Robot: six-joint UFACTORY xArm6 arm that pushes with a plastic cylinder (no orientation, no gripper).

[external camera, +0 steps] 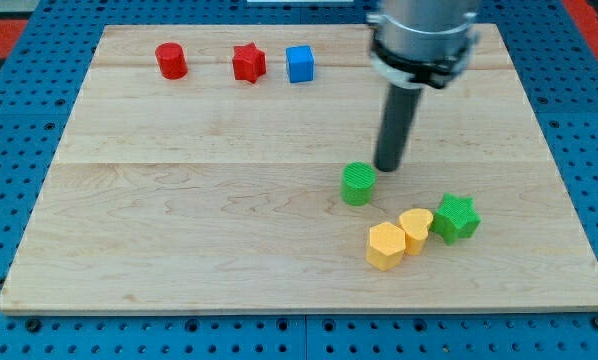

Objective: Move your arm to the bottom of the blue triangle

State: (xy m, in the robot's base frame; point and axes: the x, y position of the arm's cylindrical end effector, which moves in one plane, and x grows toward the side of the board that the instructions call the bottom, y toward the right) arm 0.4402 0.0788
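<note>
Yellow hexagon block [386,246] lies straight below my tip [388,166] in the view, beside a yellow heart [417,229] and green star [456,218]. My tip, a bare rod holding nothing, stands just beside the green cylinder [358,184]; no blue triangle is visible, and the only blue block [299,63], apparently a cube, sits well apart, up-left, leaving its underside approachable.

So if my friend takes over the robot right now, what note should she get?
Tip: my tip is low on the board, just up and to the view's right of the green cylinder. I cannot tell if it touches it.

Blocks: the only blue block is at the view's top, beside the red star and the red cylinder. It looks more like a cube than a triangle. Two yellow blocks and a green star sit to the view's lower right.

Done: nothing yet; my tip is far from the blue block.

Left: bring my tip to just below the blue block.
</note>
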